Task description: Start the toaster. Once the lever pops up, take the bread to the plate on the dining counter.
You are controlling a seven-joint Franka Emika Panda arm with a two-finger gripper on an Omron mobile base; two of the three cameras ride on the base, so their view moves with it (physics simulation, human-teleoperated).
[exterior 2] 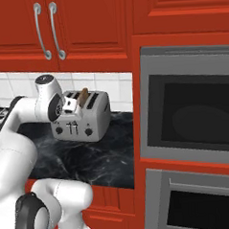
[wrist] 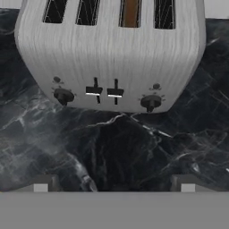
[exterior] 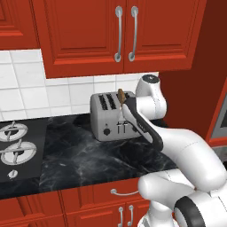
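The silver toaster (exterior: pixel 111 117) (exterior 2: pixel 83 119) stands on the black marble worktop by the tiled wall. A brown slice of bread (exterior: pixel 120 95) (exterior 2: pixel 84 95) (wrist: pixel 130 12) sticks up from one of its slots, the third from the left in the hand view. My gripper (wrist: pixel 114 184) hovers open above the worktop just in front of the toaster (wrist: pixel 112 53), with nothing between its fingers. It faces the toaster's front, where two black knobs flank two small sliders (wrist: pixel 103 92) that sit high in their tracks. The plate and the dining counter are out of view.
Stove burners (exterior: pixel 13 148) lie at the left of the worktop (exterior: pixel 88 155). Red wall cabinets (exterior: pixel 119 31) hang over the toaster. A tall red column with built-in ovens (exterior 2: pixel 188 112) closes off the right side.
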